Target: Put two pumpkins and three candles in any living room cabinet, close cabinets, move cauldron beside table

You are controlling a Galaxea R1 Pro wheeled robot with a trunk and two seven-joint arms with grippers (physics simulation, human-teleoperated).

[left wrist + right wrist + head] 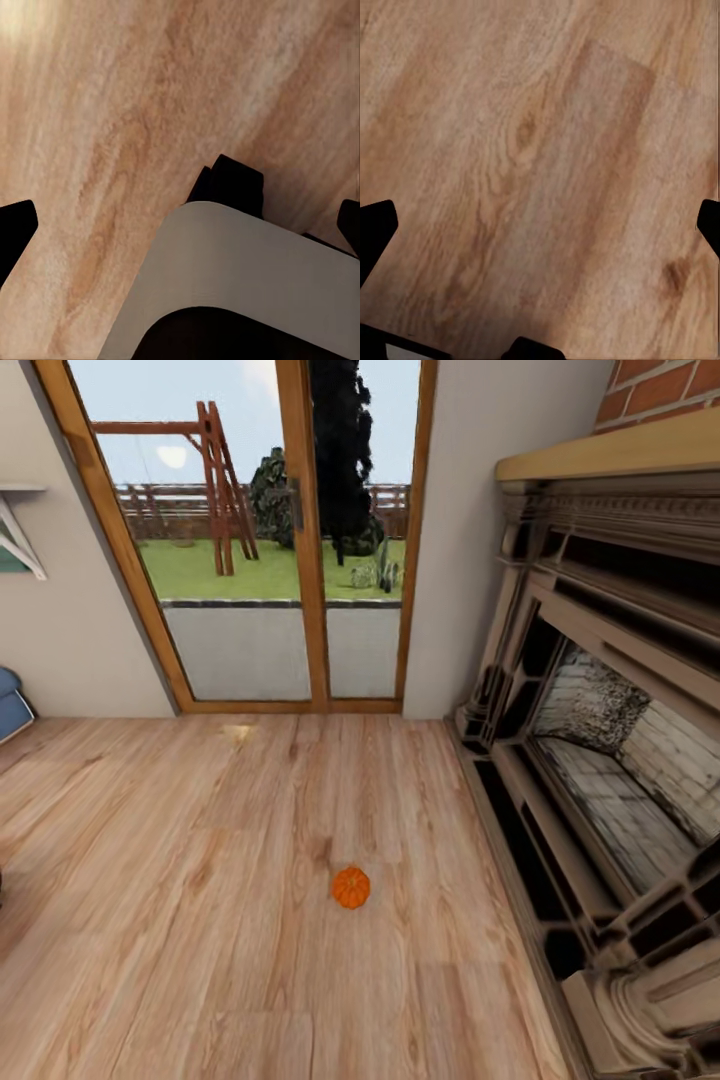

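A single small orange pumpkin sits on the light wooden floor in the head view, out in the open, a little in front of the ornate grey fireplace that runs along the right-hand wall. The pumpkin touches nothing but the planks; it stands well apart from the fireplace base and from the glass door. The fireplace opening holds only pale brick lining, with red brick above the mantel. Beyond the wood-framed door lie a lawn, a wooden swing frame, a dark conifer and a fence. At the left edge a blue cushioned shape pokes into view; what piece of furniture it belongs to is hard to say.

In the left wrist view the left pincer hangs over the floor with its dark fingertips at the two opposite edges, spread wide with nothing between them; a pale grey curved part of the robot's body lies beneath. In the right wrist view the right pincer is likewise spread wide over bare planks, its fingertips far apart and holding nothing.
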